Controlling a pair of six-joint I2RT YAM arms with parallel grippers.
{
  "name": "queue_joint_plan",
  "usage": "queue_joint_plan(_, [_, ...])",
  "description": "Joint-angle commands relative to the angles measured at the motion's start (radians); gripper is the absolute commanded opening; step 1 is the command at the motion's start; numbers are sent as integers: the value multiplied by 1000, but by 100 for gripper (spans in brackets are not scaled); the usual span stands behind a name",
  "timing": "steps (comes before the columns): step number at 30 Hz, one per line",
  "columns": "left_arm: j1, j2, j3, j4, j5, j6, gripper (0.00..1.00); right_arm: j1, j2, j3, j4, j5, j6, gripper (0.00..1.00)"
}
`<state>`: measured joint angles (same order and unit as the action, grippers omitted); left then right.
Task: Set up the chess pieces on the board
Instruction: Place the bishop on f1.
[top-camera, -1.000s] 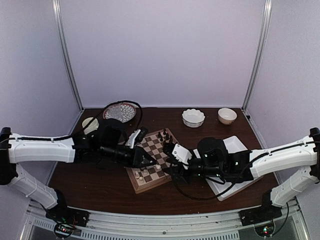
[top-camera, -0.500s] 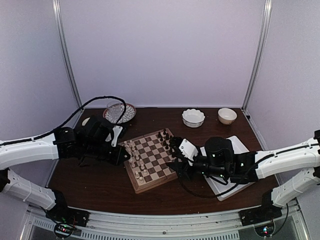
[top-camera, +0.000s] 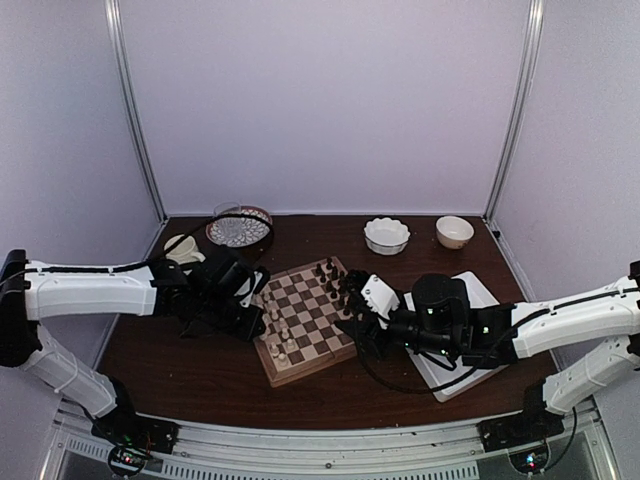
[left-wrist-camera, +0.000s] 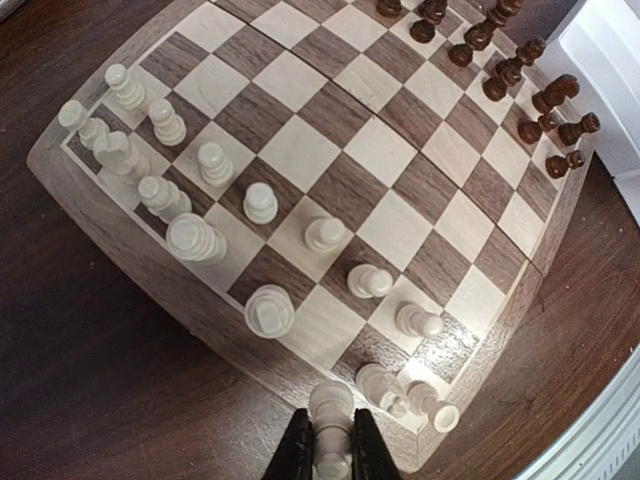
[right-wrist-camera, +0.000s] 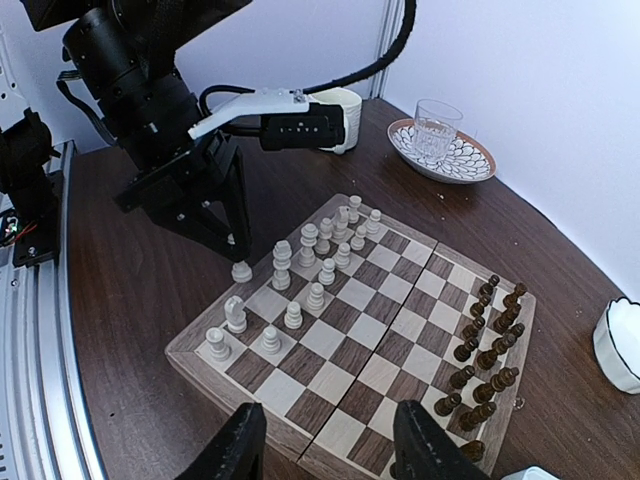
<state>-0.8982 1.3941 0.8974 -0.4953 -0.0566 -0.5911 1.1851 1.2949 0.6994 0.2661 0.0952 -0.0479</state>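
Chess pieces (left-wrist-camera: 213, 165) stand on the board (left-wrist-camera: 385, 150) ahead of our left claw (left-wrist-camera: 330, 447), which pinches one cream piece (left-wrist-camera: 331, 405) just beside the rim. Our right claw (right-wrist-camera: 330, 450) hangs spread near the dark pieces (right-wrist-camera: 480, 352).

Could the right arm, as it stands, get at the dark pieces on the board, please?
Probably yes: the right gripper hangs open over the board beside the dark pieces, nothing between.

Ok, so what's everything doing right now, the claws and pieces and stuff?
Left gripper: shut on a white piece.
Right gripper: open, empty.
Board: flat, open.
Other white pieces: mostly standing at one edge.
Dark pieces: standing along opposite edge.
Glass: upright on plate.
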Motion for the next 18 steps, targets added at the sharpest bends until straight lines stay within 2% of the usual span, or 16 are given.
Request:
queue_joint_plan(1, [7, 36, 23, 72, 7, 15, 0, 4, -23, -12, 26, 21, 13, 46])
queue_joint_plan(18, [7, 98, 15, 136, -48, 12, 0, 4, -19, -12, 26, 17, 13, 47])
